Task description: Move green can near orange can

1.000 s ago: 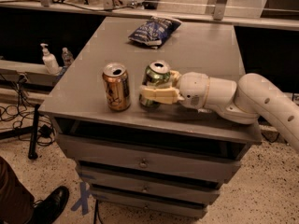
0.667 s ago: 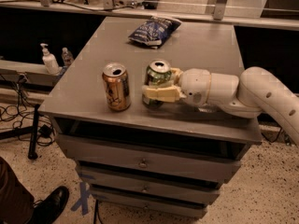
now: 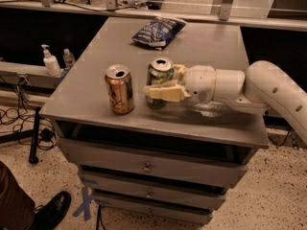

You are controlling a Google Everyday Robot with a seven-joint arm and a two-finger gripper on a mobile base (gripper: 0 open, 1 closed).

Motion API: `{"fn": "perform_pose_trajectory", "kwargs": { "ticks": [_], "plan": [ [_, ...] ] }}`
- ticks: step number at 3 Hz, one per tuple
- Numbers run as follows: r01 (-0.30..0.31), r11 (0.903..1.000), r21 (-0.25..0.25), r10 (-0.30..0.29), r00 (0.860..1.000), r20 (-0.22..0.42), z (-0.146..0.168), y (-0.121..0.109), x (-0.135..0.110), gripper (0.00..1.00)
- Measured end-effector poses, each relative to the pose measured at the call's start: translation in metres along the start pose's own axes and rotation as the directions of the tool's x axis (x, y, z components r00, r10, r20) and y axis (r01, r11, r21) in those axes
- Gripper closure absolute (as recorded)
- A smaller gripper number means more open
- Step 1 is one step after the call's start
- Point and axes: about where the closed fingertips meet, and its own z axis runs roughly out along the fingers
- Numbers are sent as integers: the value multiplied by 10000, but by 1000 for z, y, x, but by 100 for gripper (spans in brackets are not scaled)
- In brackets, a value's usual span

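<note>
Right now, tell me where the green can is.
In the camera view, the green can sits near the table's front edge, just right of the orange can, being released by the pincer, whose arm lies to its right.

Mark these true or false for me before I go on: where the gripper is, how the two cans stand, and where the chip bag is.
1. The gripper is open at the green can. True.
2. The green can lies on its side. False: it stands upright on the table, open top facing up.
3. The orange can stands upright to the left of the green can in the camera view, with a gap between them. True.
4. The chip bag sits between the two cans. False: it lies at the far part of the table, behind both cans.
</note>
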Motion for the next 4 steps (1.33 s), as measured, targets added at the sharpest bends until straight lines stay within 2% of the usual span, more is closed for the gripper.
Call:
{"fn": "perform_pose_trajectory", "kwargs": {
  "ticks": [1,3,4],
  "plan": [
    [-59,9997,-229,60,10000,44,6,6,0,0],
    [-313,9980,-541,320,9994,122,15,17,4,0],
    [-255,9996,-136,256,9996,76,5,14,-4,0]
  ]
}}
